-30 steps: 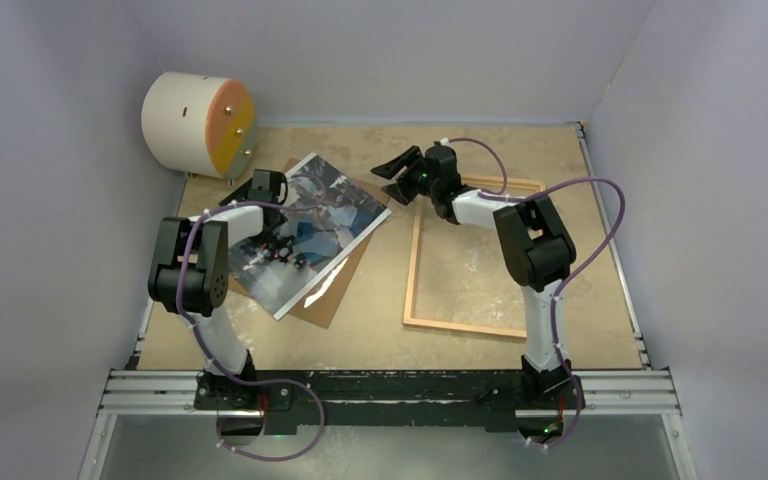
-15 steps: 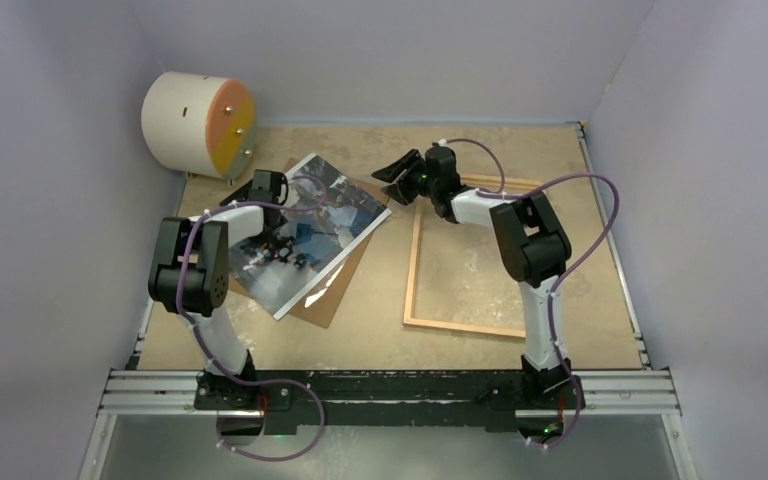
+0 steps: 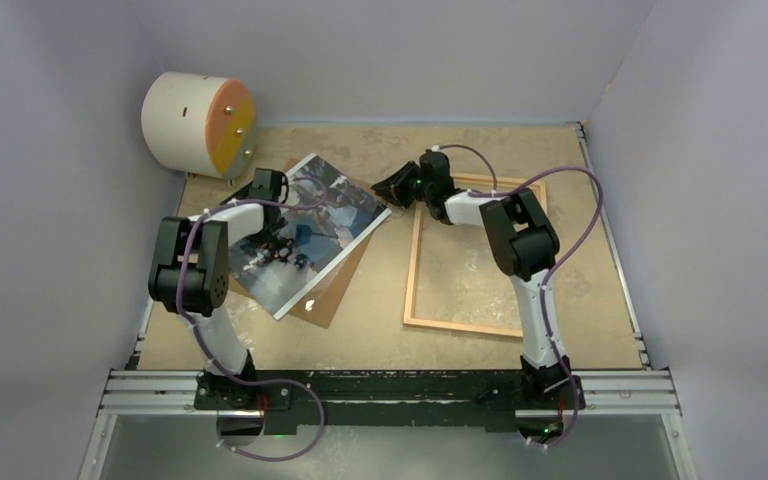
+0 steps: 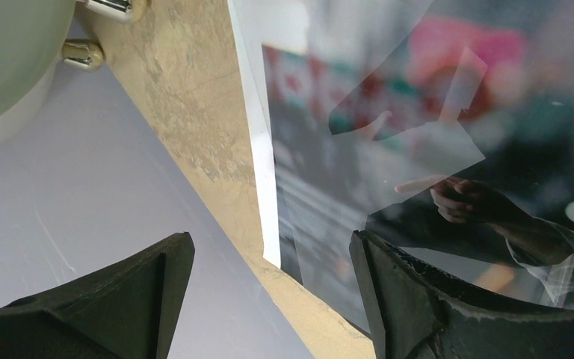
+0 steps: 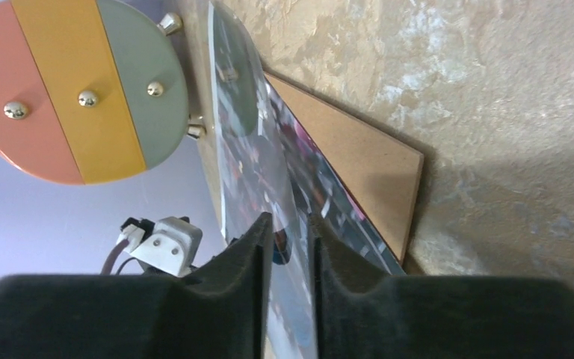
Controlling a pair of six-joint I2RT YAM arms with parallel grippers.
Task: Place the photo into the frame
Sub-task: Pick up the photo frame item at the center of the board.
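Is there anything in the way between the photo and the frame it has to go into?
Nothing visible. Only bare table lies between the photo and the frame, and the frame's inside looks empty. The photo rests on a brown board, and its corner nearest the frame sits beside the fingers of the right claw.
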